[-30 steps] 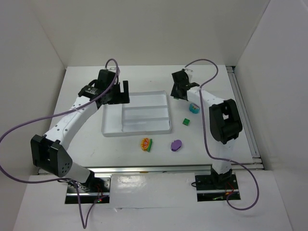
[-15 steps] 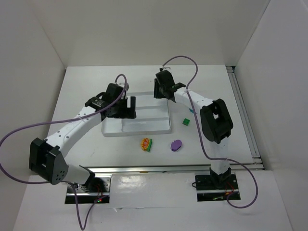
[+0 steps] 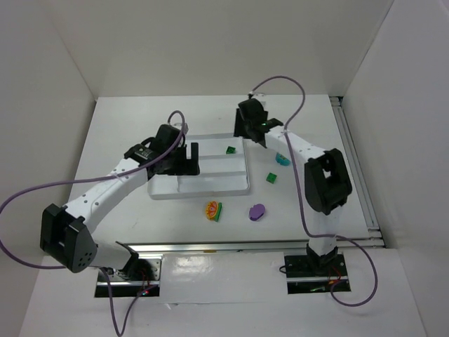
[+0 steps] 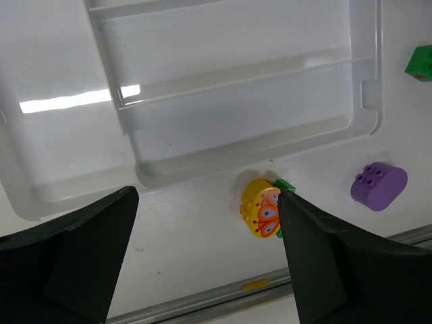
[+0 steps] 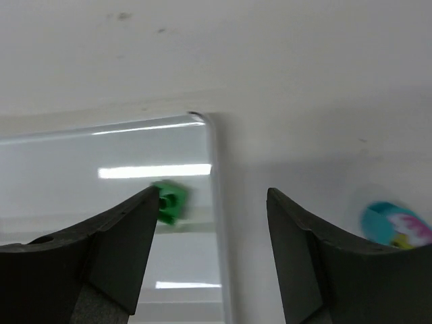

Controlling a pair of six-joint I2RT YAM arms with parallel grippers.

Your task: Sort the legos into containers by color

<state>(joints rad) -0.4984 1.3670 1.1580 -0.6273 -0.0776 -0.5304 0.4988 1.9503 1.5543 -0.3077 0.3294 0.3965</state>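
Note:
The white tray (image 3: pixel 163 189) lies mid-table. One green cube (image 3: pixel 230 149) sits in its far right part, blurred in the right wrist view (image 5: pixel 169 201). My right gripper (image 3: pixel 247 135) is open and empty above the tray's far right corner (image 5: pixel 213 196). My left gripper (image 3: pixel 194 159) is open and empty over the tray's middle (image 4: pixel 206 196). On the table lie the second green cube (image 3: pixel 271 178), the cyan-and-pink piece (image 3: pixel 283 159), the orange-yellow piece (image 3: pixel 212 210) and the purple oval (image 3: pixel 257 211).
White walls close in the table at the back and both sides. A metal rail (image 3: pixel 231 246) runs along the near edge, and another rail (image 3: pixel 354 168) along the right side. Purple cables loop over both arms.
My right gripper swung left from near the cyan-and-pink piece to the tray's far right corner, and a green cube now lies in the tray. My left gripper moved right over the tray.

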